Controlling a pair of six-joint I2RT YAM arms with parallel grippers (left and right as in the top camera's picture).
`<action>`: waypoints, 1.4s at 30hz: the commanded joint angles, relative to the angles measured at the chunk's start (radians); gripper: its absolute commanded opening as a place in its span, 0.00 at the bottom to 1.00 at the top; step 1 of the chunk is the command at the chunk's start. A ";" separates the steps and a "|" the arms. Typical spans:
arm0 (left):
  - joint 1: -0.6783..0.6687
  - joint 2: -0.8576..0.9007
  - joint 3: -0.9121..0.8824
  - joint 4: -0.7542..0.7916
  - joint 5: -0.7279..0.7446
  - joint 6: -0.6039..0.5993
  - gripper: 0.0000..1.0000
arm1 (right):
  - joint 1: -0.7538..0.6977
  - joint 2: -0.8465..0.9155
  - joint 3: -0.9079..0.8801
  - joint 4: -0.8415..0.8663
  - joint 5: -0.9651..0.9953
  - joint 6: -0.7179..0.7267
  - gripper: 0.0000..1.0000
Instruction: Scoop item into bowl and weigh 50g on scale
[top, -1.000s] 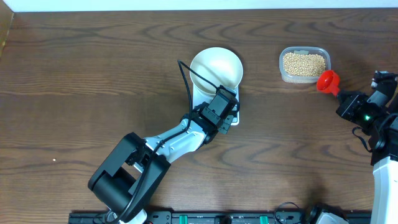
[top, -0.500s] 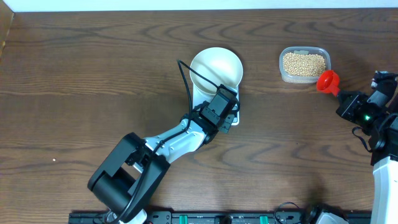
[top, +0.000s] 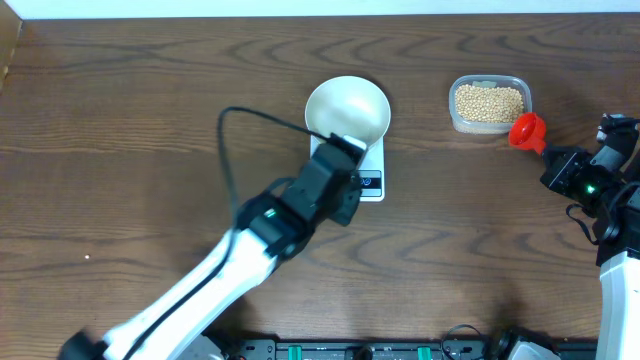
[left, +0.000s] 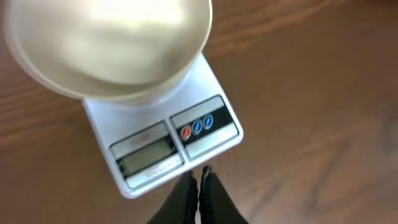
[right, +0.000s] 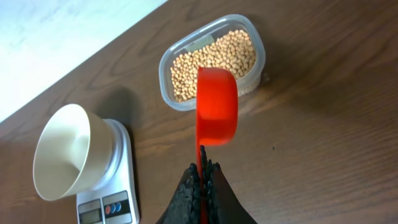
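The left pincer (left: 199, 178) is clenched on nothing, its tips pressed together well above the front edge of the scale (left: 161, 146), on the side of the display and buttons. The bowl (top: 347, 108) sits on the scale, empty and set toward its rear edge; no digits can be read on the display. To the right, well apart, the beans (top: 489, 102) all lie in the clear tub (top: 453, 112). Just beside the tub hangs the red scoop (right: 216, 106), empty, its handle grasped in the right pincer (right: 202, 167).

No scooping appears to have begun.

Likely troubles:
- The left tips could come back down and bump the scale or lean on its platform, which would falsify the reading or shift the bowl.
- The beans are round and loose, so a heaped scoop could shed them on the way across to the bowl.
- A full pour could overshoot the target weight.
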 joint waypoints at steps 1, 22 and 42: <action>0.035 -0.113 0.000 -0.039 -0.089 -0.015 0.07 | -0.005 0.003 0.018 0.000 -0.013 -0.018 0.01; 0.515 -0.085 0.000 0.135 -0.275 -0.015 0.08 | -0.005 0.099 0.018 0.269 0.039 0.171 0.01; 0.351 -0.028 0.000 0.142 -0.079 -0.061 0.07 | -0.002 0.100 0.018 0.198 0.056 0.111 0.01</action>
